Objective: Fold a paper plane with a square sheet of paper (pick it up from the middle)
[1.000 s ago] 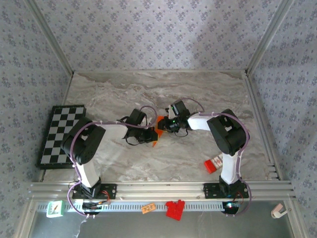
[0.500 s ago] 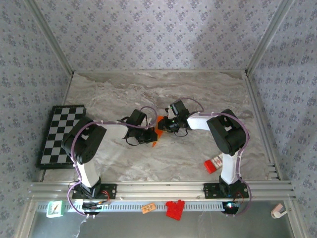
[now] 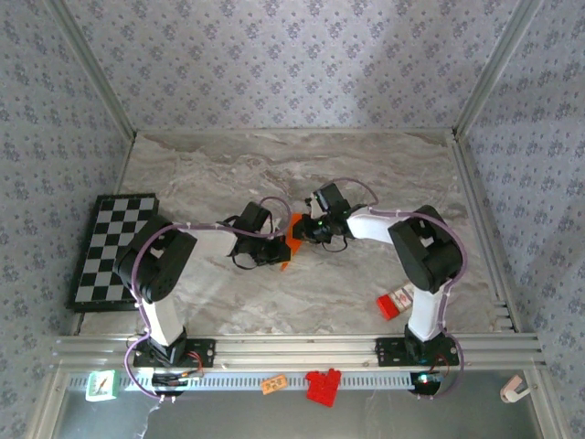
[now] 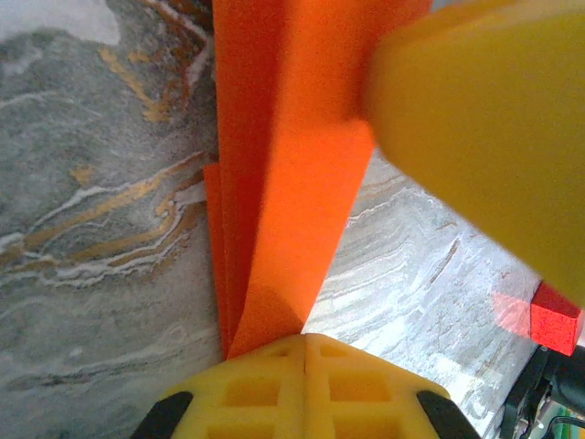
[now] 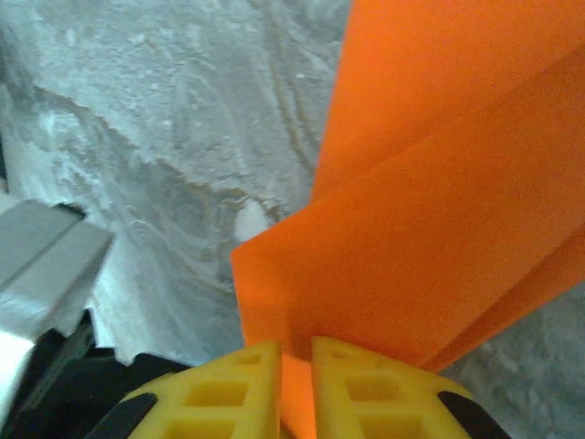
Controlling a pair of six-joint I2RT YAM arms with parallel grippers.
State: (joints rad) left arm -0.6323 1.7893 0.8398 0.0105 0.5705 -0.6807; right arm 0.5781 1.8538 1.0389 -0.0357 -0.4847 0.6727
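The orange sheet of paper [image 3: 292, 229] is folded into a narrow, layered, creased shape and hangs between my two grippers over the middle of the marble table. My left gripper [image 3: 281, 245] has its jaws pressed together on the paper's lower end. In the left wrist view the paper [image 4: 283, 183] fans up out of that gripper [image 4: 304, 340], and a yellow finger [image 4: 475, 137] of the right gripper meets it at the top right. My right gripper [image 3: 306, 230] is closing on a corner, with the paper [image 5: 439, 229] between its still slightly open jaws [image 5: 294, 357].
A black-and-white checkerboard [image 3: 111, 249] lies at the table's left edge. A small red-and-white box [image 3: 396, 301] sits near the right arm's base, its red end [image 4: 555, 316] showing in the left wrist view. Red blocks [image 3: 322, 385] and an orange tag [image 3: 273, 384] rest on the front rail.
The right arm's elbow has shifted slightly to the right, and its gripper end has crept a little up the table. The left arm and the paper have hardly moved.
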